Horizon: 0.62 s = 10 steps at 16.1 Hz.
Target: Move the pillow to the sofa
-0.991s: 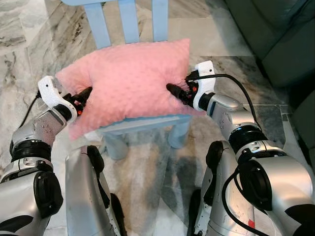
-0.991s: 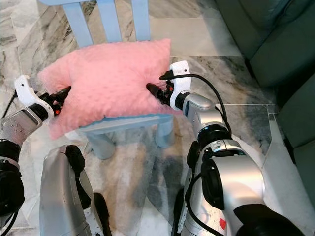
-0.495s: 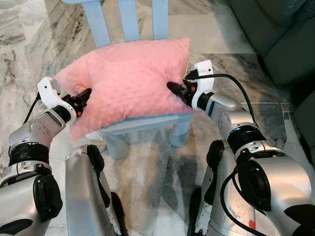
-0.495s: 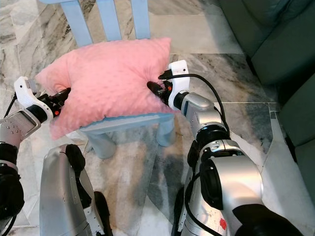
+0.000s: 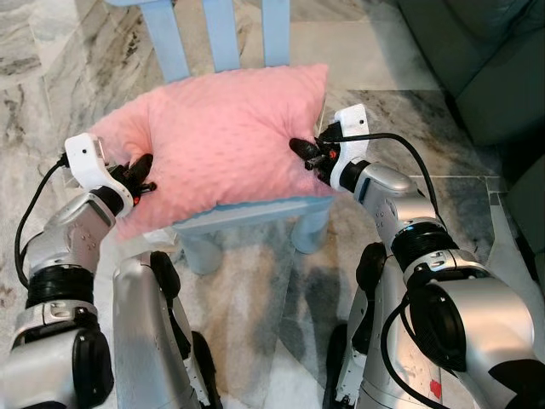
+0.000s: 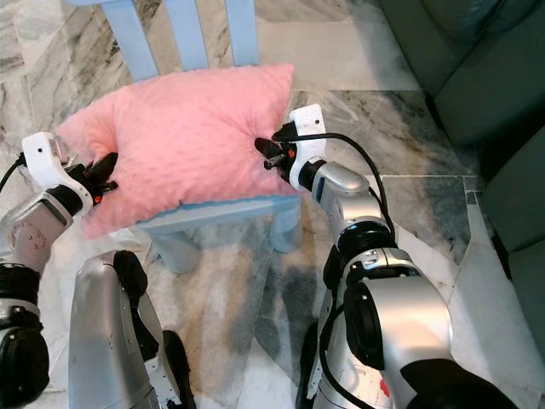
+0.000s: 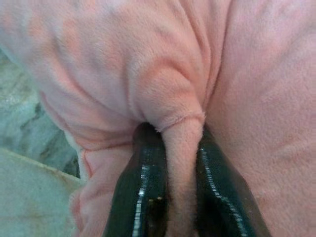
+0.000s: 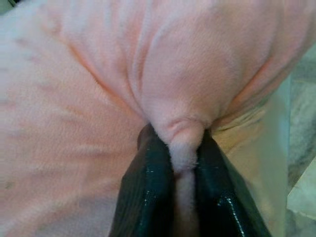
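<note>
A soft pink pillow (image 5: 221, 141) lies on the seat of a small light-blue chair (image 5: 247, 215) right before me. My left gripper (image 5: 141, 173) is shut on the pillow's left edge, and the left wrist view shows a fold of pink fabric (image 7: 180, 148) pinched between its black fingers (image 7: 140, 197). At the pillow's right edge my right gripper (image 5: 301, 152) is shut too, with a pinch of fabric (image 8: 181, 143) between its fingers (image 8: 148, 197). A dark green sofa (image 5: 477, 60) stands at the upper right.
The chair's blue back slats (image 5: 221, 34) rise behind the pillow. Grey-veined marble floor (image 5: 51, 77) lies all round, and my own silver legs (image 5: 153, 341) fill the lower part of the eye views.
Both grippers have barely moved at the pillow's sides, and the pillow looks much as before. The chair and the pillow's place are unchanged.
</note>
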{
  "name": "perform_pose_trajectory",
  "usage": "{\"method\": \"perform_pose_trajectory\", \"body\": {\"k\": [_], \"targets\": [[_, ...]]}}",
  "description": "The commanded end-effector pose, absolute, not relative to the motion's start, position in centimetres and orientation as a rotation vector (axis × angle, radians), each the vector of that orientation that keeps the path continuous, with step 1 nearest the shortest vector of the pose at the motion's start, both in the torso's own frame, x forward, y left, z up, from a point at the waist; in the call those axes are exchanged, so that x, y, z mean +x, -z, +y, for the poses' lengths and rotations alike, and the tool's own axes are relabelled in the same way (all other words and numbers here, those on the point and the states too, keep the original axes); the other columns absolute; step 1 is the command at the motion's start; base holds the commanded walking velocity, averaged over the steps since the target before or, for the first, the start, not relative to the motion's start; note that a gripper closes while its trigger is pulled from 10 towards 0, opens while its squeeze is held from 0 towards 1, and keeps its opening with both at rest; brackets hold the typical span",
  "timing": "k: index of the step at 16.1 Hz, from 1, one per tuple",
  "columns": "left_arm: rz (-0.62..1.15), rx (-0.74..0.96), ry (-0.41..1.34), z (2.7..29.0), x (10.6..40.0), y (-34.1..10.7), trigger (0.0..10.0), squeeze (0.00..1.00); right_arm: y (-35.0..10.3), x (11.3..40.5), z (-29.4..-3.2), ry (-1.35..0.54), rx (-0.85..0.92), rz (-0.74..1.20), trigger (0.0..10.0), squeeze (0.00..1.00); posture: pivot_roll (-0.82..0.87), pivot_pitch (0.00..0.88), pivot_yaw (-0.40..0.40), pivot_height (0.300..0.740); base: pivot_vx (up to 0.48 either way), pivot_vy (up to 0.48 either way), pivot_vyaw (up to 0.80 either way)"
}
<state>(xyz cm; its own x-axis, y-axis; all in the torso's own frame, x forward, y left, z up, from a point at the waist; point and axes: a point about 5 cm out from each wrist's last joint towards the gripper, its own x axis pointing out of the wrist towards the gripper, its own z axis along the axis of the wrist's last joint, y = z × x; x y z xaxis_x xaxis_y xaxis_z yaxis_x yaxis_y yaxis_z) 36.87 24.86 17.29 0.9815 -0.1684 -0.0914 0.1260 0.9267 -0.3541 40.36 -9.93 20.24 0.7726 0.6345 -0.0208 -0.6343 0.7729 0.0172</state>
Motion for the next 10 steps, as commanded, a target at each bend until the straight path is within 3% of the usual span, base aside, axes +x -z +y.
{"method": "perform_pose_trajectory", "body": {"k": [1, 8, 10], "targets": [[0.166, -0.351, 0.153, 24.3, 36.4, -15.9, 0.0, 0.00, -19.7, 39.9, -9.1, -0.745, -0.013, 0.032, 0.0, 0.00, 0.08, 0.266, 0.017, 0.365, 0.000, 0.000, 0.00], [0.013, -0.214, 0.029, 23.3, 35.0, -14.8, 0.0, 0.00, -19.4, 38.5, -10.7, -0.631, 0.014, -0.131, 0.0, 0.00, 0.06, 0.006, 0.029, 0.365, 0.000, 0.000, 0.00], [0.028, -0.183, 0.032, 22.2, 34.2, -13.3, 0.0, 0.00, -17.7, 37.6, -11.5, -0.553, 0.043, -0.131, 0.0, 0.00, 0.05, 0.000, 0.036, 0.365, 0.000, 0.000, 0.00]]}}
